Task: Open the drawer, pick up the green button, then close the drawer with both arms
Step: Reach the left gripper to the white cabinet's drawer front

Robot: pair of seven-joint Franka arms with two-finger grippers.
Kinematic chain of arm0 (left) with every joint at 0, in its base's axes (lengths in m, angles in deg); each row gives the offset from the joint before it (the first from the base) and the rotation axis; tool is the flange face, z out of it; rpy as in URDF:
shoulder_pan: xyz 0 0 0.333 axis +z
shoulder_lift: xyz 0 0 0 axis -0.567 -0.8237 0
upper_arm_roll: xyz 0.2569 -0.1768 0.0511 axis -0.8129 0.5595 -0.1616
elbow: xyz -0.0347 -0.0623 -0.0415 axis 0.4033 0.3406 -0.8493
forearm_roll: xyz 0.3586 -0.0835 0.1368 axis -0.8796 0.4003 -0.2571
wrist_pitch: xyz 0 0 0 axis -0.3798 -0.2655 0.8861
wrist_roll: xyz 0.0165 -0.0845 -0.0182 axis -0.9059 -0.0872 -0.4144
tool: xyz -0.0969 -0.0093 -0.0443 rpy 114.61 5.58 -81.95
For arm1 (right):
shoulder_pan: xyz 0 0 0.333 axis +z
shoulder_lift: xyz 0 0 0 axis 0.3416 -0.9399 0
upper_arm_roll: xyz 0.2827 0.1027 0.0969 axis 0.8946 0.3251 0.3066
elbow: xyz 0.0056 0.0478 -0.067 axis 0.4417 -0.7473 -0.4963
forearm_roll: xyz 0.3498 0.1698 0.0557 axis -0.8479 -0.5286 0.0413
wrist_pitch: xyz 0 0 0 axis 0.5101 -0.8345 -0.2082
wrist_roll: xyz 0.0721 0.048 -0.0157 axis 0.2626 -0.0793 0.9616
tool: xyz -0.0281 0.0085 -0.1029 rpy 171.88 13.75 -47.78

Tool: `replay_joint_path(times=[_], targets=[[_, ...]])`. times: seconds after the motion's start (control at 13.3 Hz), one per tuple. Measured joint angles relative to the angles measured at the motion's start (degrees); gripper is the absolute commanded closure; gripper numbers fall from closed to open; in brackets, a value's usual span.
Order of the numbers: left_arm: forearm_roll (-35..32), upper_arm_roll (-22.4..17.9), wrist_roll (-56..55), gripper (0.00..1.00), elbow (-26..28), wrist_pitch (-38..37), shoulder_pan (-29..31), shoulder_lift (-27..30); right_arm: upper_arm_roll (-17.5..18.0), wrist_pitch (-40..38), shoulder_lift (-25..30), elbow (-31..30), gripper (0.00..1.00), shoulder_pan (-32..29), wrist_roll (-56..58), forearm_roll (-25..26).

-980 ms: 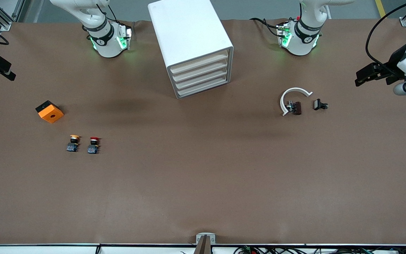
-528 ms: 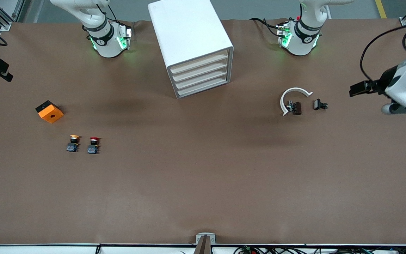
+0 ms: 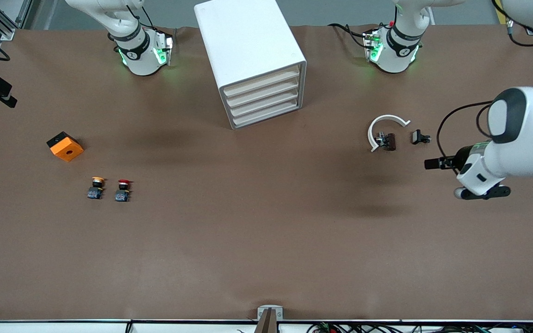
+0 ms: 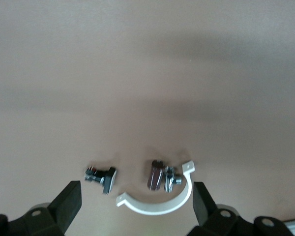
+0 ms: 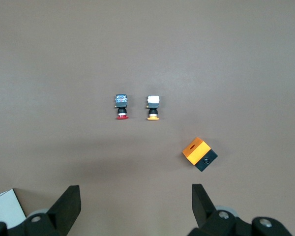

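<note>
Front view: cabinet at 12 o'clock, all drawers shut, green button unseen. Left gripper at 3 o'clock over table, fingers wide, empty. Right gripper at 9 o'clock edge, fingers spread, empty.

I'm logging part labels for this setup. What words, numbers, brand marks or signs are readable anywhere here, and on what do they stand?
No text can be read in any view.
Small dark marks on the black bands of the two arm bases: too small to read.
Cabinet, orange block, orange-capped button, red-capped button: no lettering visible.
</note>
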Motion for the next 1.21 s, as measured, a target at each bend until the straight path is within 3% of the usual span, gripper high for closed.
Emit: replay_joint_path(times=[0.45, 0.9, 1.21], targets=[[0.14, 3.07, -15.27, 0.00, -0.60, 2.66, -2.43, -4.27, 0.05, 0.08, 0.00, 0.00, 0.00, 0.00, 0.00, 0.00], [0.25, 10.03, -52.71, 0.00, -8.10, 3.41, -6.59, -13.58, 0.07, -0.04, 0.00, -0.04, 0.00, 0.00, 0.00, 0.00], [4.02, 15.98, -77.17, 0.00, -12.99, 2.67, -7.21, -19.05, 0.10, 0.29, 0.05, -0.01, 0.00, 0.00, 0.00, 0.00]])
